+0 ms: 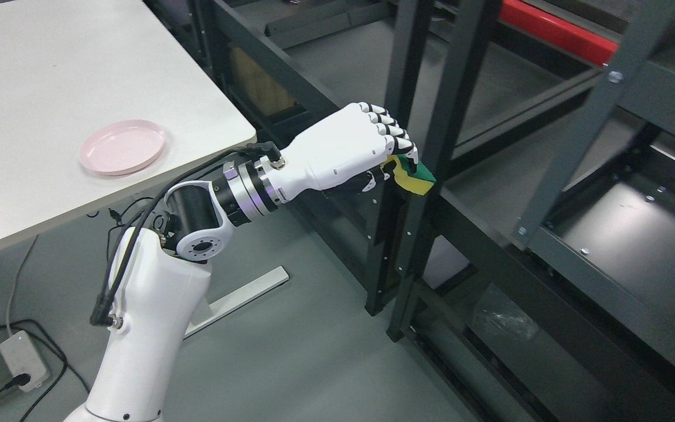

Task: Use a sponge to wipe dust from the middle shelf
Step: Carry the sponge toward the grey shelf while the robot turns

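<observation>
My left hand (393, 158) reaches in from the lower left, its white fingers curled around a yellow and green sponge (415, 174). The sponge sticks out below the knuckles and is held in the air in front of a dark upright post (431, 176) of the metal shelving. A grey shelf board (490, 199) lies just beyond the post, to the right of the sponge. The sponge does not touch the shelf surface. The right arm does not show.
A white table (33, 88) stands at the left with a pink plate (122, 147) on it. Dark metal racks (607, 252) fill the right side, with a red beam (554, 29) at the top. A power strip (21, 358) and cables lie on the floor at lower left.
</observation>
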Tool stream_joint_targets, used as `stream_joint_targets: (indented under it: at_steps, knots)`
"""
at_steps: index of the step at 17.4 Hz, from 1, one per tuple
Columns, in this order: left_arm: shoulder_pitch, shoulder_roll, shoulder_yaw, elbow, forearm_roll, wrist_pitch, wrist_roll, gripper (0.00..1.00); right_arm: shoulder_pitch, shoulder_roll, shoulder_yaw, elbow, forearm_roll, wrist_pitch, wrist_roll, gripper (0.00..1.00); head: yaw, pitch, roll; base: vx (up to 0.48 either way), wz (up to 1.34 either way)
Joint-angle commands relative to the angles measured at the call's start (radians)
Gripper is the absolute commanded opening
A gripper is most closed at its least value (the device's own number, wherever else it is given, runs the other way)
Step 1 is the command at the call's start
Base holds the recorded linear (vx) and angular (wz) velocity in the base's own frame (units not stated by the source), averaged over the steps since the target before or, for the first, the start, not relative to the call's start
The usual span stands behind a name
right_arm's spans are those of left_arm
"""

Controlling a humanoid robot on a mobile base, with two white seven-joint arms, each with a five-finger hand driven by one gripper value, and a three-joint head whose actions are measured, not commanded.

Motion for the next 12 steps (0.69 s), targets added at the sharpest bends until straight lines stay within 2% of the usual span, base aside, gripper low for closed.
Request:
stream_joint_targets:
  at_steps: [1, 8, 12]
  knots:
    - [-0.026, -0.015, -0.187, 0.009, 0.066, 0.000, 0.000, 0.01, 0.000, -0.017, 0.000, -0.017, 0.000, 0.000, 0.000, 1.00, 0.0000, 0.000, 0.000, -0.232, -0.62]
    - [-0.163, -0.015, -0.253, 0.009, 0.065, 0.000, 0.000, 0.01, 0.000, -0.017, 0.000, -0.017, 0.000, 0.000, 0.000, 1.00, 0.0000, 0.000, 0.000, -0.227, -0.58]
    - [-0.292, -0.015, -0.268, 0.021, 0.062, 0.000, 0.000, 0.01, 0.000, -0.017, 0.000, -0.017, 0.000, 0.000, 0.000, 1.00, 0.0000, 0.000, 0.000, -0.182, -0.59]
